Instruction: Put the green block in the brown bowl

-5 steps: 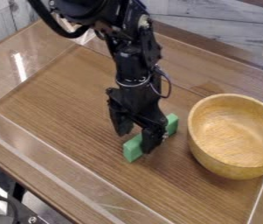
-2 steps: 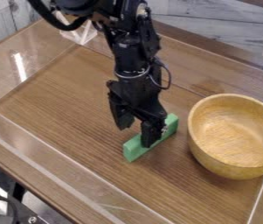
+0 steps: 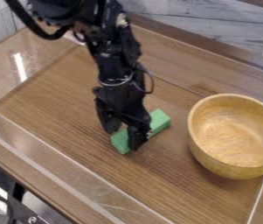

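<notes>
From the single camera view, you have the gripper (image 3: 128, 134) pointing straight down at the wooden table (image 3: 51, 114), its jaws spread wide and pinching nothing. The green block (image 3: 148, 125) lies flat on the table directly under and around the fingertips: one dark finger stands in front of the block's middle, hiding part of it, while the block's upper right end shows clear beyond the finger and its lower left end peeks out near the other fingertip. So the block sits between the jaws or just beside them; you cannot tell from this angle whether either finger touches it.

The block's long axis runs on a diagonal in the picture, from lower left to upper right, so its upper right end points roughly toward the brown bowl (image 3: 236, 134). The jaws look set across that long axis, which is the short way to pinch it, though the arm hides the exact alignment.

The bowl stands to the right of the block, apart from it, with bare table between them; it is upright and looks empty. The block is not yet lifted and not yet in the bowl.

Your coming move, as I judge it, turns on whether the fingers truly straddle the bar. If they do, closing should seat it; if one fingertip rests on top, closing may push the bar aside.
</notes>
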Motion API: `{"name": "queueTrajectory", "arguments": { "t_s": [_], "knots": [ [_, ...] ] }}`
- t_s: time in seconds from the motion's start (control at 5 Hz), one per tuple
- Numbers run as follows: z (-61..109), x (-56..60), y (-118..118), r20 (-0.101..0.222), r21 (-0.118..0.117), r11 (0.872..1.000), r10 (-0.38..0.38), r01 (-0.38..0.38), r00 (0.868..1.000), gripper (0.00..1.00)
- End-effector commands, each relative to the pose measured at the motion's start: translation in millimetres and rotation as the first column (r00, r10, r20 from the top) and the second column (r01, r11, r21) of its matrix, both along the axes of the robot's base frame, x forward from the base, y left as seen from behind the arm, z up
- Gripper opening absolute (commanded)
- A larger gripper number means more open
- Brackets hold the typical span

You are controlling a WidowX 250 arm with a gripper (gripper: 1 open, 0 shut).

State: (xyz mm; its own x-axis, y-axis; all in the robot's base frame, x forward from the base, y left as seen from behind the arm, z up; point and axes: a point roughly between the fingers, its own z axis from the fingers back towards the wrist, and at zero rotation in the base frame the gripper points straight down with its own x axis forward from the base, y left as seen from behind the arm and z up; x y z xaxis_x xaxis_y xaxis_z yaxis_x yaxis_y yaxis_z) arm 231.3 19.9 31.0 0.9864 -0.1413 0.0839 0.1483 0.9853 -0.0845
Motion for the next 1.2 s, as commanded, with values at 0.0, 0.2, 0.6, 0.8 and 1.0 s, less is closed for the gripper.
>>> {"name": "queueTrajectory", "arguments": {
  "t_s": [0.0, 0.2, 0.6, 0.8, 1.0],
  "knots": [
    [12.7, 6.1, -0.5, 0.04, -0.001, 0.998, 0.062, -0.062, 0.997, 0.0],
    [22.5, 6.2, -2.5, 0.039, -0.002, 0.993, 0.121, -0.121, 0.992, 0.0],
    [13.9, 8.1, -14.8, 0.043, -0.009, 0.997, 0.073, -0.072, 0.996, 0.0],
    [16.2, 13.2, -22.9, 0.046, -0.013, 1.0, 0.025, -0.024, 0.999, 0.0],
    [19.0, 18.4, -31.0, 0.049, -0.016, 1.0, -0.024, 0.025, 0.999, 0.0]
  ]
}}
